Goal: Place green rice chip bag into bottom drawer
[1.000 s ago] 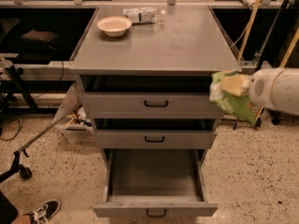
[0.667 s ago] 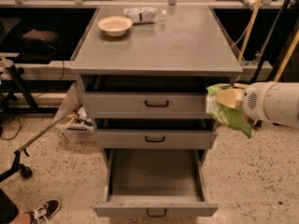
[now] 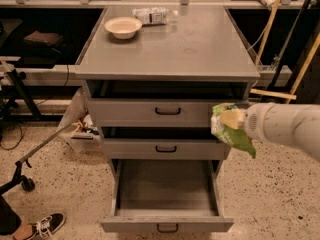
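Observation:
The green rice chip bag (image 3: 231, 133) is crumpled and bright green with pale print. It hangs in the air in front of the right end of the two upper drawers. My gripper (image 3: 233, 120) is at the end of the white arm coming in from the right, shut on the top of the bag. The bottom drawer (image 3: 166, 224) is pulled far out below and to the left of the bag. Its plain grey inside is bare and a dark handle is on its front.
The grey cabinet top (image 3: 200, 49) holds a cream bowl (image 3: 123, 27) and a clear plastic water bottle (image 3: 153, 15) at the back left. The two shallower drawers (image 3: 167, 112) are slightly open. A bin of clutter (image 3: 82, 129) and a wheeled stand leg (image 3: 25, 184) are at the left. A shoe (image 3: 46, 225) is at the bottom left.
My gripper has carried the bag down and to the left, from beside the cabinet's top right corner to the front of the upper drawers.

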`<state>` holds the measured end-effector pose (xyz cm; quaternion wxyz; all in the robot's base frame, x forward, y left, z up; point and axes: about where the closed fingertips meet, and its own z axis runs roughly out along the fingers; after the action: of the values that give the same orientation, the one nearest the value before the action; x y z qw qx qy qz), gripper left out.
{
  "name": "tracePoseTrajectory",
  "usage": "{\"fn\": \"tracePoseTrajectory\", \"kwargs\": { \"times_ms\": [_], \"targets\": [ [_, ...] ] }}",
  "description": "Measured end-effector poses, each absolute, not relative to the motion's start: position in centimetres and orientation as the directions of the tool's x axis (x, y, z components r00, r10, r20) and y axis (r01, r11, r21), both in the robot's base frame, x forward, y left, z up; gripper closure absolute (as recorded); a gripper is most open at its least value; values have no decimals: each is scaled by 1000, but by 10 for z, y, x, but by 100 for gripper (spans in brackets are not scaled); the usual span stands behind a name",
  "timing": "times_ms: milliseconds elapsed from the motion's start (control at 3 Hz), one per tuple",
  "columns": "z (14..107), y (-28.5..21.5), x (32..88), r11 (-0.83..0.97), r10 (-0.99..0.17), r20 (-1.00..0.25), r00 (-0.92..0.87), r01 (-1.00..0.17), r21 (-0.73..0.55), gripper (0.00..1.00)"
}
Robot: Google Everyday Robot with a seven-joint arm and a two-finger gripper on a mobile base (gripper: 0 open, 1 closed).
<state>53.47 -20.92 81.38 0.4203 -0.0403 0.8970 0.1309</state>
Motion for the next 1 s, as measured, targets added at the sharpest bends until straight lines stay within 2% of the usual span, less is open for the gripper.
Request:
{"fn": "tracePoseTrajectory", "kwargs": {
  "times_ms": [667, 1000],
  "targets": [
    [588, -160, 513, 927, 98, -612, -785, -152, 344, 100],
    [515, -159, 512, 913, 148, -563, -813, -106, 394, 100]
  ]
}}
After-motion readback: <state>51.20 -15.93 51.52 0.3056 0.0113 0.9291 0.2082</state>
